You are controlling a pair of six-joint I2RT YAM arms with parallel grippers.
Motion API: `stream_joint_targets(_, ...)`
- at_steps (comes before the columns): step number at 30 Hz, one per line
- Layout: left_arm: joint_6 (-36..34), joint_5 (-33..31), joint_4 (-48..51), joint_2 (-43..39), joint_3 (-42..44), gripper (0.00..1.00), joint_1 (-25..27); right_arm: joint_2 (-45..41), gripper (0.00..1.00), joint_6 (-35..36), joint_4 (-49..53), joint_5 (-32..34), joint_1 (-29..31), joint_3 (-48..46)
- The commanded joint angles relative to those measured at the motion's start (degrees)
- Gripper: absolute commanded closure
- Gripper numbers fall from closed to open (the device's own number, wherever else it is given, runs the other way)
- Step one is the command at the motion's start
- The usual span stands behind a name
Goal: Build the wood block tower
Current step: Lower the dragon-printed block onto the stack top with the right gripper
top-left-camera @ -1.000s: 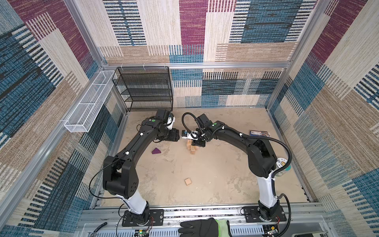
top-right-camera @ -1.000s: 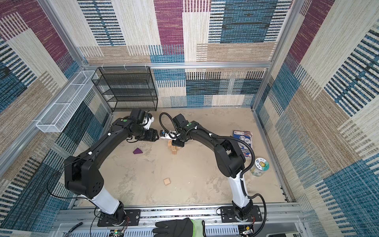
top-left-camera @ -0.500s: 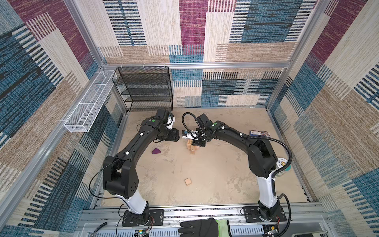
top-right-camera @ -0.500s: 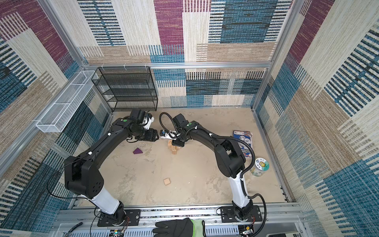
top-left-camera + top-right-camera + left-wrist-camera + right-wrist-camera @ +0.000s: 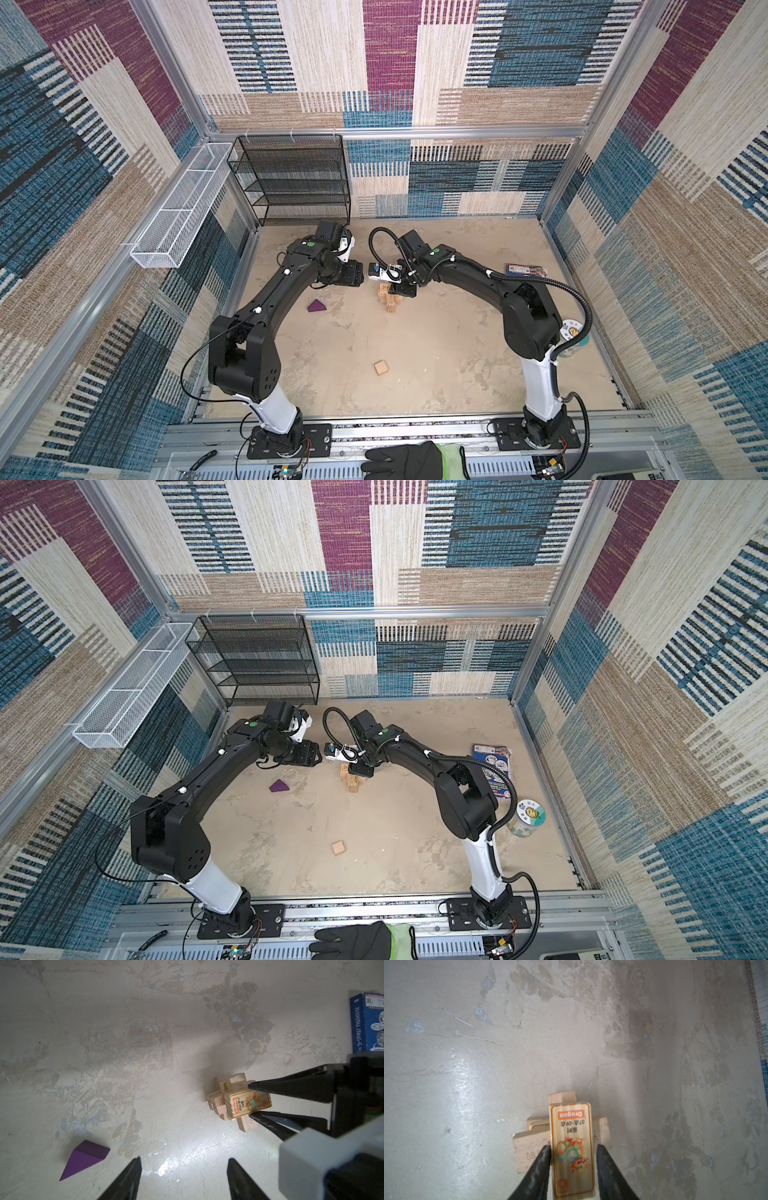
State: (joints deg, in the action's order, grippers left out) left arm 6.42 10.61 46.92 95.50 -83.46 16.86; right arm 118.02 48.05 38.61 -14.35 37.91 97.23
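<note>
The tower point(image 5: 388, 297) is standing on the worktop point(image 5: 436, 353) toward the far middle. The right pincer point(image 5: 573, 1146) appears to be setting a printed block point(image 5: 571, 1122) crosswise on top. Doing this well is calling for a level, centred block, then a straight release without nudging the layers below. Its jaws are sitting narrow, pressing on the block's long sides. The left pincer point(image 5: 184, 1158) is hovering empty, jaws well apart, near the tower and the purple wedge point(image 5: 85, 1157).
</note>
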Motion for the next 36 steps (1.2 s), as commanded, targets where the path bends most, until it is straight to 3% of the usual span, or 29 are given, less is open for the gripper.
stream_joint_targets(1,-0.81,-0.5,-0.02,-0.24,0.07,0.3,-0.08,-0.68,0.6,-0.42,-0.3,0.2,0.06,0.38)
stream_joint_targets(36,-0.85,-0.86,0.01,-0.28,0.05,0.3,-0.08,-1.63,0.59,-0.07,-0.04,-0.85,0.06,0.74)
